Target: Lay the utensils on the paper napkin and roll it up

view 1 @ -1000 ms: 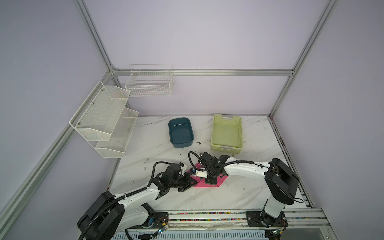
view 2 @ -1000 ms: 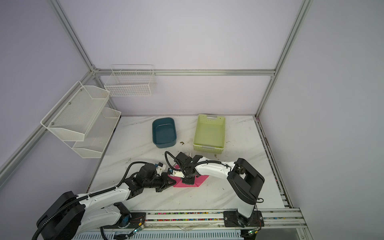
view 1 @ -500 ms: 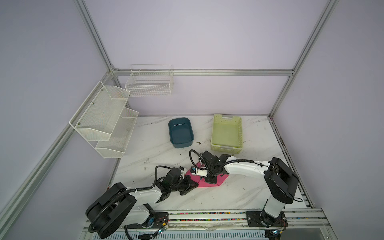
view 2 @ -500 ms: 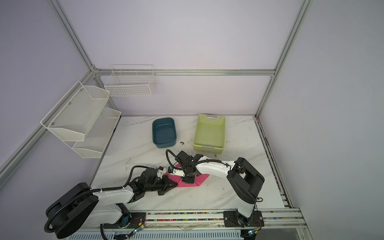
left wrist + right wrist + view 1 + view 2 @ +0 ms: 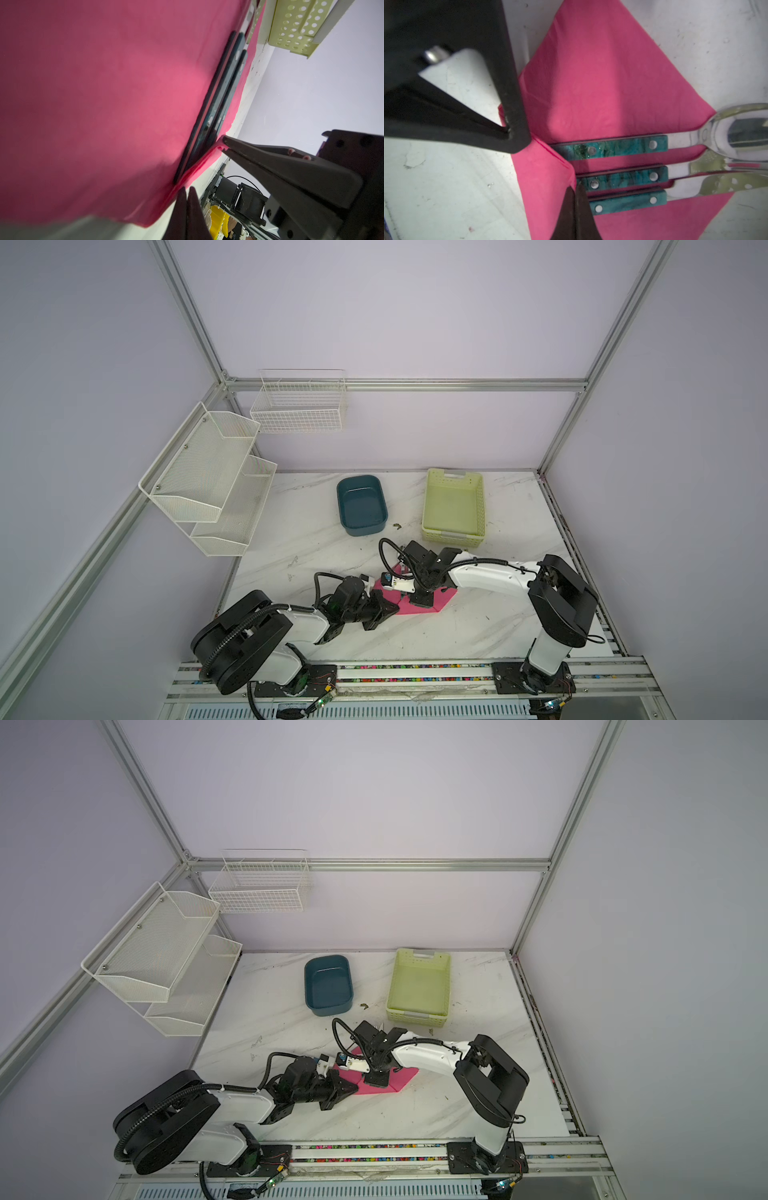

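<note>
A white marble table (image 5: 478,635) stands inside pale purple walls with silver bars at the corners. In the lower middle of both top views lies one pink paper napkin (image 5: 442,596), turned like a diamond. The right wrist view shows three utensils (image 5: 623,178) lying on it side by side. Their blue-green handles are close together, and their shiny heads poke off the napkin's edge onto the table. The spoon (image 5: 741,133) is the easy one to pick out. One corner of the napkin is folded up over the ends of the handles. The left gripper (image 5: 395,605) comes in low from the lower left, with its fingers pressed together on the napkin's edge. The right gripper (image 5: 422,605) points down from above and is pinched tight on that folded edge, just beside the left one. In the top views the two black grippers and the right arm cover much of the napkin, so the utensils are hidden there. Above the napkin sits one dark teal tub (image 5: 365,531). To its right is one pale green basket (image 5: 453,536), with a tiny dark crumb (image 5: 396,526) between them. In the left middle of the frame, one white mesh shelf (image 5: 195,481) with two trays hangs on the wall. One white wire basket (image 5: 299,418) hangs on the back wall. Along the bottom runs one metal rail (image 5: 415,668) that holds both arm bases.
</note>
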Available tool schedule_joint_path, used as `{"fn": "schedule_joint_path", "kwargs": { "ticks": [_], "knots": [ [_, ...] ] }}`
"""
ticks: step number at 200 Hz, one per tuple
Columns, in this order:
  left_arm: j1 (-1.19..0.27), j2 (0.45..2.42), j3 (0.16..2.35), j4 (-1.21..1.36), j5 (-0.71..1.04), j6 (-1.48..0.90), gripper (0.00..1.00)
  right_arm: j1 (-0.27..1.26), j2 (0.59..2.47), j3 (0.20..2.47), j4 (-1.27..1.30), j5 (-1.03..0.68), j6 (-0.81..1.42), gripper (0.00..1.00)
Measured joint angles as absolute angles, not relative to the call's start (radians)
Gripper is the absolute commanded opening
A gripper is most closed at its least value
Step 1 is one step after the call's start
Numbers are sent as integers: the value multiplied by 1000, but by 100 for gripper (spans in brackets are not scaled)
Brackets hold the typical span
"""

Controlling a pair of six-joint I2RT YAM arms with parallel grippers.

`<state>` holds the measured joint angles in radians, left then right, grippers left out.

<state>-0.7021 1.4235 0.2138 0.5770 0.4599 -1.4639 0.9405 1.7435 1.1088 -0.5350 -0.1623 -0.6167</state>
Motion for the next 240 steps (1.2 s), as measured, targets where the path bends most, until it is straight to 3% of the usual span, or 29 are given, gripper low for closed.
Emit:
{"fn": "schedule_joint_path", "kwargs": {
  "ticks": [48,71,118,150,183,240],
  "knots": [
    [-702,1472,214,604,464,-1467,0,940,1744,1109,-535,-164,-616,0],
    [-702,1478,214,612,465,-1467,0,937,1744,1109,-535,-163,-611,16],
    [-702,1479,214,612,466,-1466,0,936,1726,1116,-533,-149,-556,35],
    [-702,1472,214,603,464,-1466,0,936,1642,1122,-510,-110,-416,35],
    [-702,1457,214,580,461,-1464,0,934,1523,1111,-467,-72,-125,26],
    [-702,1452,216,565,461,-1456,0,917,1245,832,-301,-155,467,19]
  ]
}}
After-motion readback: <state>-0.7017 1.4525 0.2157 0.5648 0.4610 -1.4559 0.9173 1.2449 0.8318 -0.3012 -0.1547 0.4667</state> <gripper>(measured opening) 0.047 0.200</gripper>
